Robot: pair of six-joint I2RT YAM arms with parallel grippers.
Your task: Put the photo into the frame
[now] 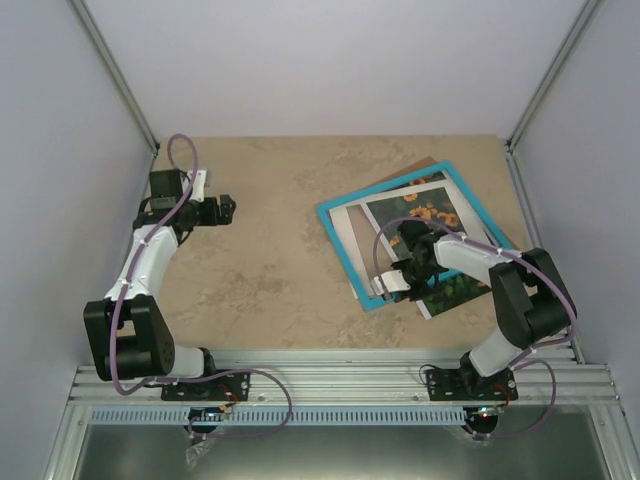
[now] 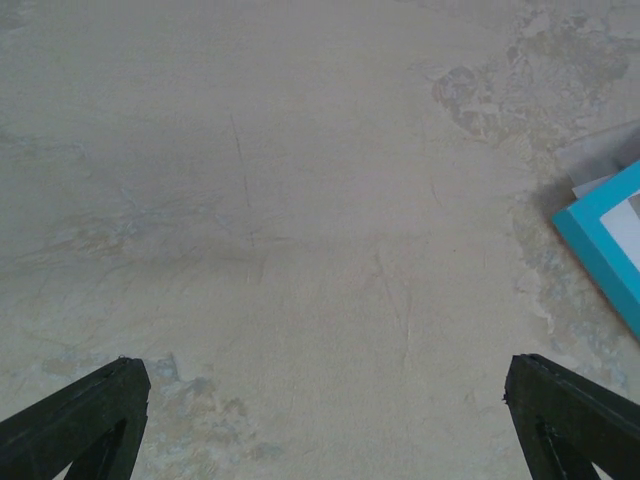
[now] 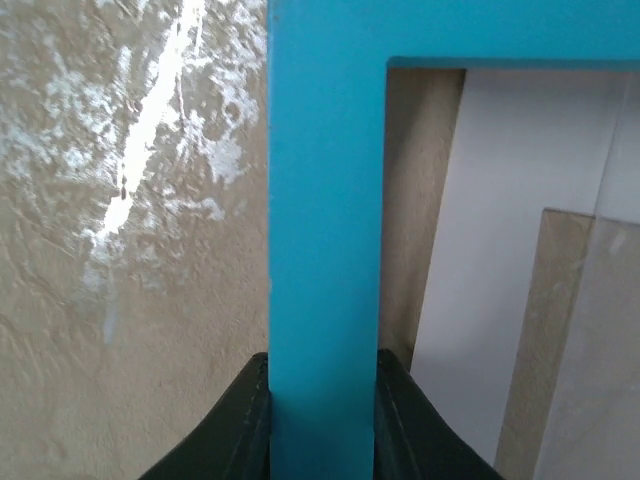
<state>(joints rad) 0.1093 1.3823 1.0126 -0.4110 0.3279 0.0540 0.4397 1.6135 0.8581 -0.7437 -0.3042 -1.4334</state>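
Early stage, I'd judge. The right pincer (image 3: pixel 322 385) is clamped on one rail of the large turquoise-blue rectangular picture frame (image 3: pixel 325 200) near its front corner. The rectangular sunflower paper photo (image 1: pixel 436 214) lies skewed across the frame's opening, one corner poking past the rim, with the white cardboard mat (image 1: pixel 350 235) also askew. The left pincer (image 1: pixel 228 210) hangs with fingers wide apart over the beige stone-look counter (image 1: pixel 270 260). The photo isn't seated; squaring it up is still left.
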